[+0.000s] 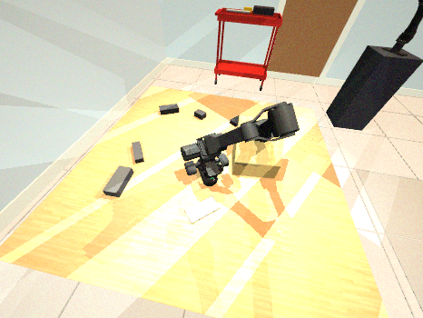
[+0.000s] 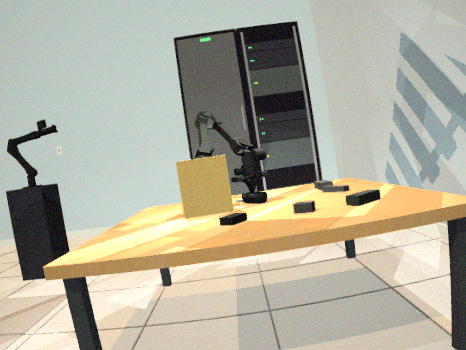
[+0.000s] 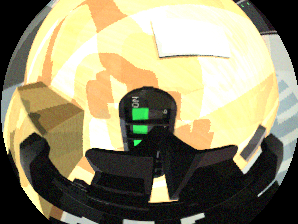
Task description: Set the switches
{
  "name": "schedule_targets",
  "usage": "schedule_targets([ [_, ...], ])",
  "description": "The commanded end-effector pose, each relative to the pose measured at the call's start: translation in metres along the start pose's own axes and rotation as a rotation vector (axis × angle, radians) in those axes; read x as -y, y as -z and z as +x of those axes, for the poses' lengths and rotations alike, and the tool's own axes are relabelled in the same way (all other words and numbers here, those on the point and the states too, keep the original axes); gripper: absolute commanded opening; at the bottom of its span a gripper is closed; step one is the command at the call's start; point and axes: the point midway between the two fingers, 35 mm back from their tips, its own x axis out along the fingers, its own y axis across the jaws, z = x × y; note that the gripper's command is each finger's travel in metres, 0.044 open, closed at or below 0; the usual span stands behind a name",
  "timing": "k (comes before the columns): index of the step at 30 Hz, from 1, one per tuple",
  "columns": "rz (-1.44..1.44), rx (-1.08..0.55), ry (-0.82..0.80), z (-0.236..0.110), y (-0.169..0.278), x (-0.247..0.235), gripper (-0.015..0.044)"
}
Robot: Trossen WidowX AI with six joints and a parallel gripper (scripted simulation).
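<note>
On the desk (image 1: 281, 254) we have a tan box (image 1: 254, 160), scattered dark blocks (image 1: 118, 180) and a white card (image 1: 202, 209); the controller unit (image 3: 147, 123) lies flat beside the box, directly beneath the arm. Our jaws are clenched on nothing and poised over its near end. Visible switches (image 3: 140, 129) show green, but the label is unseen, so we judge the setting unfinished.

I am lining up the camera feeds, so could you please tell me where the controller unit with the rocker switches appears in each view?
Top: controller unit mid-frame, mostly hidden under the shut gripper.
Exterior: on the bench, below the arm.
Wrist: centre, green switches showing.
Shared landmark: tan box.
</note>
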Motion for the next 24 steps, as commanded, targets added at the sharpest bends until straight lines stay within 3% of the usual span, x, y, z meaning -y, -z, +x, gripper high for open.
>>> schedule_targets([
  [1,0.009,-0.006,-0.005,0.002,0.001,-0.002,0.0],
  [6,0.002,0.0,-0.006,-0.001,0.0,-0.001,0.0],
  [11,0.009,-0.008,-0.005,-0.043,0.001,-0.001,0.0],
  [24,0.009,-0.008,-0.005,-0.047,0.031,-0.012,0.0],
])
